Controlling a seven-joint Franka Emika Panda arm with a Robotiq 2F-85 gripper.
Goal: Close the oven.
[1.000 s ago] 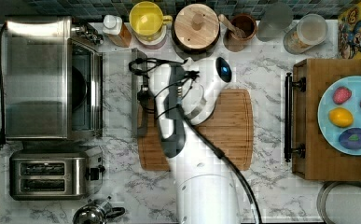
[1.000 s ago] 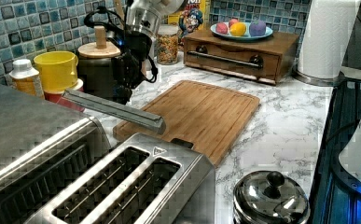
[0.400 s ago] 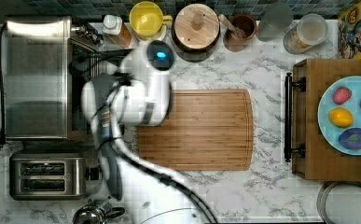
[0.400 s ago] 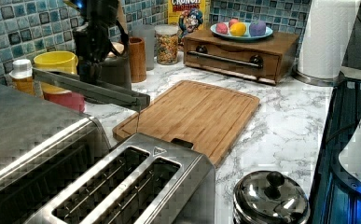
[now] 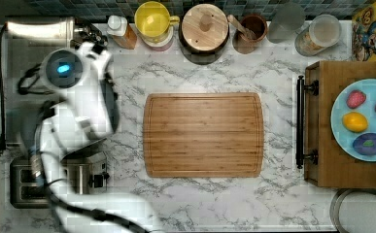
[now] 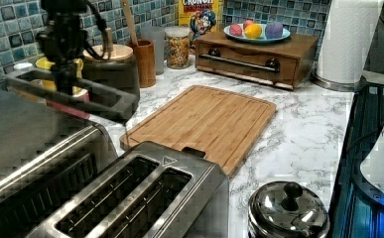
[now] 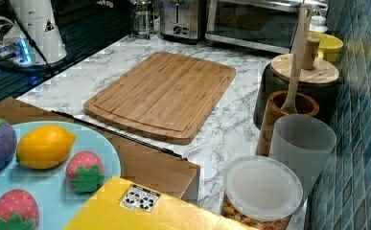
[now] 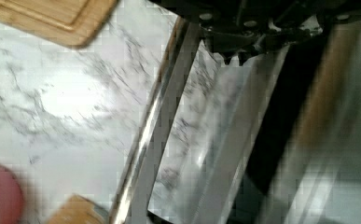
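Marble counter [image 5: 210,199] carries cutting board [image 5: 203,134]; oven [image 6: 16,134] door part-raised; end effector [image 6: 65,74] grip state unclear.

My arm [image 5: 78,121] is glossy white with rounded, bulbous links and dark grey bands at the joints. One round joint cap glows blue at its centre. A black cable runs along it. The hand [image 6: 64,47] is black, with small screws visible underneath.
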